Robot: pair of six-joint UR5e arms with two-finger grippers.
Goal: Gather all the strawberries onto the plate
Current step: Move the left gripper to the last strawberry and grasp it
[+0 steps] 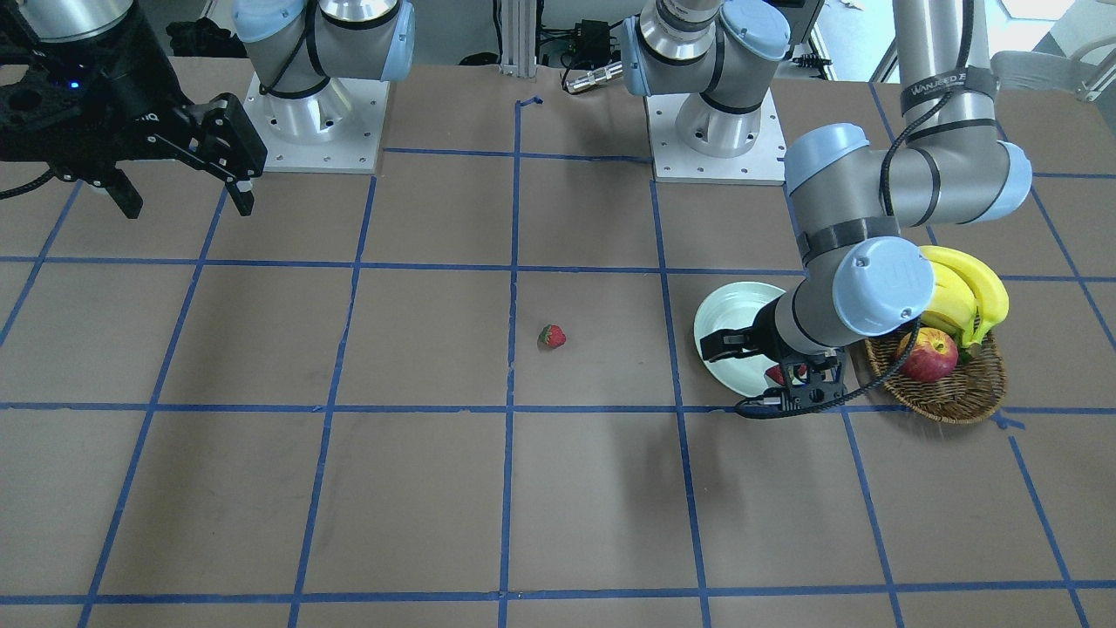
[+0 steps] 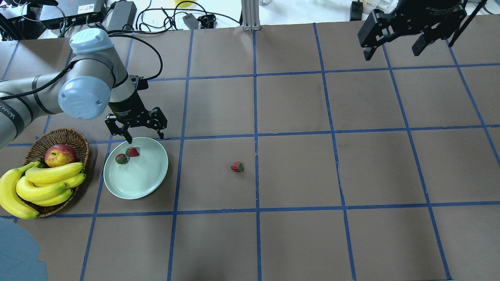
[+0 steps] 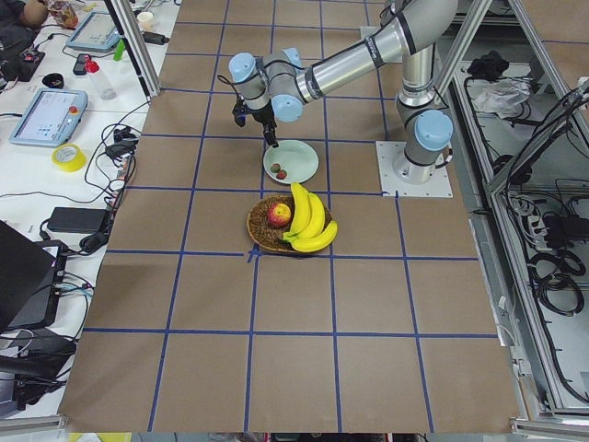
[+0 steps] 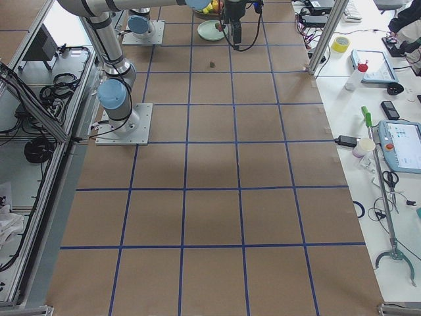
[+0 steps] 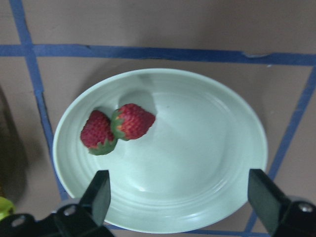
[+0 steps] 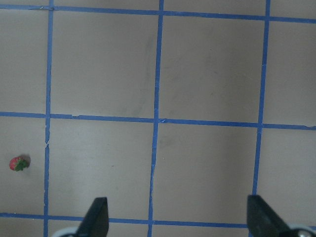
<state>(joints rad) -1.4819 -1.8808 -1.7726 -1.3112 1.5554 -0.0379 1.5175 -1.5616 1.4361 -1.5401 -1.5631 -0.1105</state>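
Note:
Two strawberries (image 5: 118, 127) lie side by side in the pale mint plate (image 5: 207, 163), also seen in the overhead view as strawberries (image 2: 127, 155) on the plate (image 2: 136, 175). My left gripper (image 2: 143, 136) hovers open above the plate's far rim with nothing between its fingers (image 5: 98, 197). A third strawberry (image 2: 237, 167) lies alone on the table near the centre, also visible as the strawberry (image 1: 551, 336) and the strawberry (image 6: 19, 163). My right gripper (image 2: 394, 47) hangs open high over the far right of the table, holding nothing.
A brown wicker basket (image 2: 80, 142) with a red-yellow apple (image 2: 59, 155) and a bunch of bananas (image 2: 39, 185) stands just left of the plate. Blue tape lines grid the brown table (image 2: 297, 168). Both arm bases (image 1: 314, 122) sit at the robot's edge.

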